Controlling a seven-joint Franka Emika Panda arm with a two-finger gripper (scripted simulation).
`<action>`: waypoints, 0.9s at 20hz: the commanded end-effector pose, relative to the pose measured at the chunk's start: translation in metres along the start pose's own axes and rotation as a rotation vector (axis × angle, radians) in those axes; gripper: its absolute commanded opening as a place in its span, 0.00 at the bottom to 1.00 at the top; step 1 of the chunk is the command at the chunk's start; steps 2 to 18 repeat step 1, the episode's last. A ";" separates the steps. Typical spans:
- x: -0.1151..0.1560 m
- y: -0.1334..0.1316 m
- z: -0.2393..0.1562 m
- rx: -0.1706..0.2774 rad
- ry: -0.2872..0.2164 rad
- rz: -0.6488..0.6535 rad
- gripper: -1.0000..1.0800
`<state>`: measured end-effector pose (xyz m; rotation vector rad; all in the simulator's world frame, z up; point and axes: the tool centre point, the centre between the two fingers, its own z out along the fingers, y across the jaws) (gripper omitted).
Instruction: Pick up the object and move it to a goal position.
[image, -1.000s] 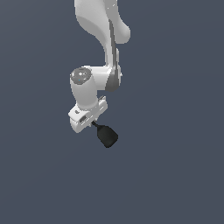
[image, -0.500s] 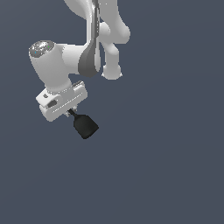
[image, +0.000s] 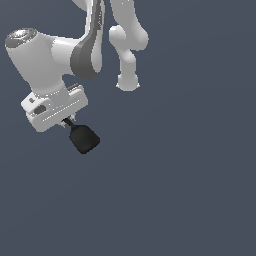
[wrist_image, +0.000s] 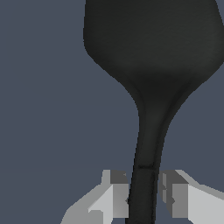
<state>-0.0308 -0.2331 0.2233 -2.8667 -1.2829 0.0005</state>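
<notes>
The object (image: 84, 139) is a small matte black item with a thin stem and a rounded blocky head. It hangs below my white gripper (image: 66, 122) at the exterior view's left, held by its stem, head pointing down and toward the exterior view's right. In the wrist view the object (wrist_image: 151, 65) fills about a third of the picture. Its stem runs down between my two fingers (wrist_image: 116, 194), which press on it from both sides. The gripper (wrist_image: 143, 197) is shut on the stem. It is held in the air over a plain dark ground.
The white arm links (image: 127, 45) rise behind the gripper toward the top of the exterior view. A plain dark blue-grey ground (image: 190, 190) fills the rest of the view.
The gripper with the object has moved toward the exterior view's left and up, and looks larger in the view now. The object stays in the fingers.
</notes>
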 end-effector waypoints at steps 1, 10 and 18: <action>-0.001 0.002 -0.003 -0.001 0.000 -0.001 0.00; -0.001 0.002 -0.003 -0.001 0.000 -0.001 0.00; -0.001 0.002 -0.003 -0.001 0.000 -0.001 0.00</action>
